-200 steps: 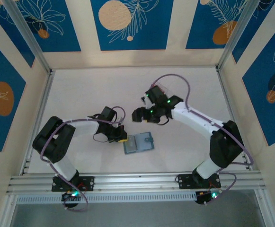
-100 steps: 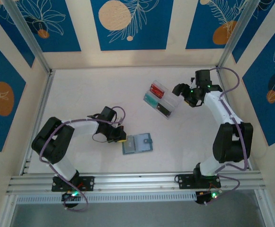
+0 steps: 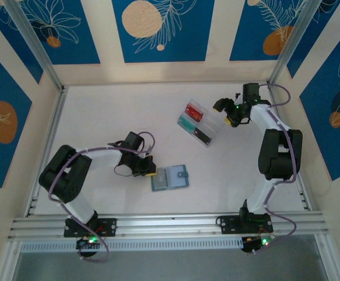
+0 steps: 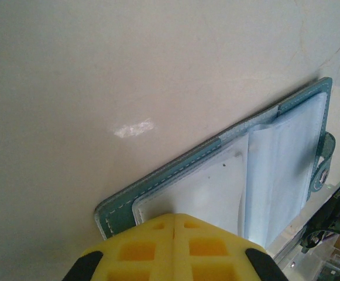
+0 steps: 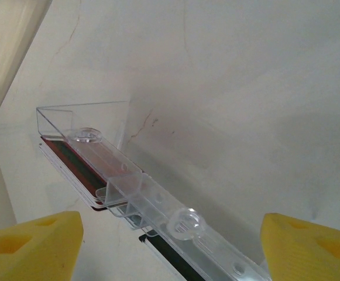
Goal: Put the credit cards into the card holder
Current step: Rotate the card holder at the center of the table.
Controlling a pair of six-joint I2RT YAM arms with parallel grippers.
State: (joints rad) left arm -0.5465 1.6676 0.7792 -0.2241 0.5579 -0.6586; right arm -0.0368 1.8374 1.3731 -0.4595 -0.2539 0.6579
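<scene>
Starts at the left gripper (image 4: 175, 249): jaws clamped fully shut, yellow faces flush, nothing seen between them. Hangs low over the near-left border of the card holder (image 4: 234, 181); impossible to tell whether pressing it down or just clear of it. Finds that holder spread open and flat on the table (image 3: 99, 111), clear pockets facing up, snap tab on the far side, no card visible inside. Across at the right gripper (image 5: 170, 246): jaws spread wide, empty, aimed at the end of the clear tray (image 5: 129, 175), near it but apart. Finds the credit cards (image 3: 192, 112) lying in that tray, a red, a teal and a dark one side by side, well apart from the holder. Puts the task at its very start, by judgement: none loaded, each card yet to be lifted out, carried over and slid into a pocket. For pose: left arm (image 3: 93, 155) folded low, elbow out to the left, forearm running rightward to the holder; right arm (image 3: 275, 152) reared up at the far right, wrist bent leftward toward the tray.
</scene>
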